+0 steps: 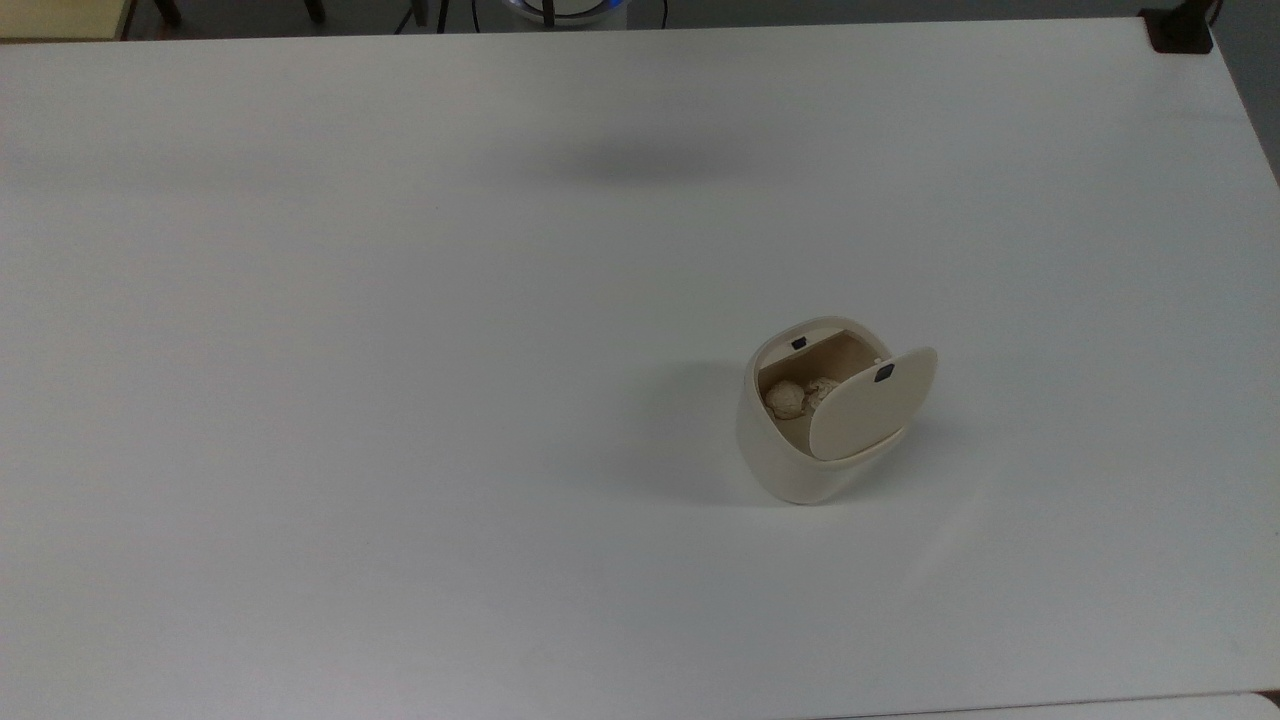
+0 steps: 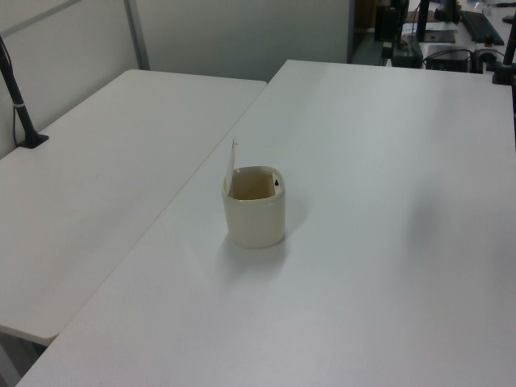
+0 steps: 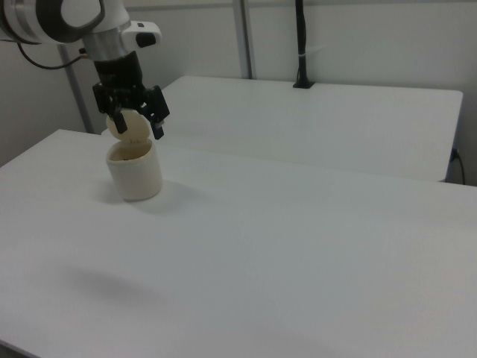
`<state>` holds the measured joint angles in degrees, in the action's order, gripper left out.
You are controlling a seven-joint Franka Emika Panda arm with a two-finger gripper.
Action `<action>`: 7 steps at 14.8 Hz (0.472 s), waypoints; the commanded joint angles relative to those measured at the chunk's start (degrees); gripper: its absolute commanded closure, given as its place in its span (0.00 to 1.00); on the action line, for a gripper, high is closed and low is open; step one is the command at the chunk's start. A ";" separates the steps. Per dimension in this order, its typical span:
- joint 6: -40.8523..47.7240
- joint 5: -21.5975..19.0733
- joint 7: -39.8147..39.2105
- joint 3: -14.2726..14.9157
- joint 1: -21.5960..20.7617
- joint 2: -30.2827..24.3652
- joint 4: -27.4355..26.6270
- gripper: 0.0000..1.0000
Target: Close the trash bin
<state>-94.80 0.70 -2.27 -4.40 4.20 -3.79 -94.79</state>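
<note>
In the top view, the trash bin (image 1: 800,440) stood on the white tabletop (image 1: 400,400), right of the middle. Its lid (image 1: 868,405) was up and tipped to the top view's right. Two crumpled paper balls (image 1: 800,397) lay inside the bin. A small black mark (image 1: 798,343) sat on the bin's far rim, and another showed on the lid.

In the left view, the bin (image 2: 255,216) stood near the tabletop's left edge, with its lid (image 2: 234,158) standing up thin on the bin's left side.

In the right view, the pincer (image 3: 137,128) hung high above the table, only seeming close to the raised lid (image 3: 128,124). Its black fingers (image 3: 157,127) were spread apart and gripped nothing.
</note>
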 commanded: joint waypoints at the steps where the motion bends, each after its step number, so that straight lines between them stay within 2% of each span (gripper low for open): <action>1: 0.14 0.44 -1.42 0.27 -0.60 -0.25 -0.22 0.00; 7: 0.14 0.35 -1.07 0.19 -0.60 -0.25 -0.22 0.00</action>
<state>-94.80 0.70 -2.75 -4.44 4.19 -3.78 -94.80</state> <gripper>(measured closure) 0.000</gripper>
